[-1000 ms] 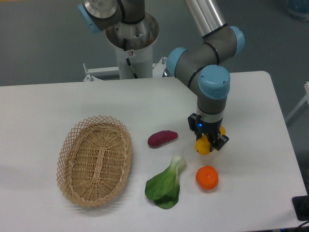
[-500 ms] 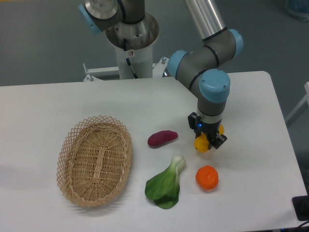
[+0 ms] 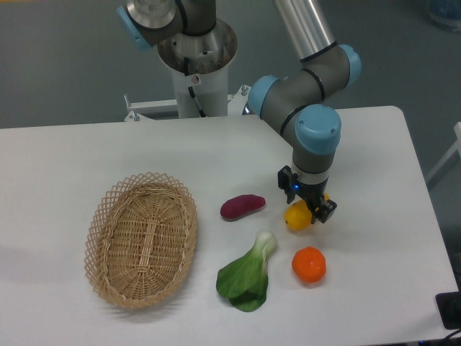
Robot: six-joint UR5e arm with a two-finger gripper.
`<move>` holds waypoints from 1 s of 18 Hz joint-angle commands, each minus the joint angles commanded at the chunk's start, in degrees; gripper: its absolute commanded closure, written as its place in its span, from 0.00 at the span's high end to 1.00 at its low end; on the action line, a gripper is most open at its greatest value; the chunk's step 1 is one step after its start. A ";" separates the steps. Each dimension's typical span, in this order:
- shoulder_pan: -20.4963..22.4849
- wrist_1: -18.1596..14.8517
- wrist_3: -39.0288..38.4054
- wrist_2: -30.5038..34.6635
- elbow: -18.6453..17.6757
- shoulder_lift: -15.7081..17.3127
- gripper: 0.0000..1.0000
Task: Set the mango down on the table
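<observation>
Mango [image 3: 296, 217] sitting low over the table [image 3: 374, 216], right of center, pinched between the fingers of the gripper [image 3: 308, 206] and jutting out on the left side of them; touching the tabletop or hovering just above it, impossible to tell which. Reaching down from the upper middle of the view: arm [image 3: 306, 86], silver tube angling down to grey joints with blue caps, wrist pointing straight down over the fruit. Gripping the mango, dark fingers clamped on its right part. Lying well to the left, near the front: oval wicker basket [image 3: 142, 239]. Resting in front of the gripper, slightly left: bok choy [image 3: 249, 274], white stem pointing toward the mango. Lying just left of the mango, apart from it: purple tuber [image 3: 242, 206]. Sitting just in front of the mango, not touching: tangerine [image 3: 309, 264].
</observation>
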 joint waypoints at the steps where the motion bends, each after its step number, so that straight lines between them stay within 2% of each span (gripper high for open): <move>1: 0.00 -0.09 0.00 -0.09 0.35 0.26 1.00; 8: 0.44 -2.19 0.09 -1.49 3.86 1.76 1.00; 10: 0.53 -5.52 0.18 -1.49 5.88 2.02 1.00; 14: 1.66 -14.40 0.97 -1.58 10.45 2.99 1.00; 18: 3.33 -17.58 6.22 -1.67 11.52 4.48 1.00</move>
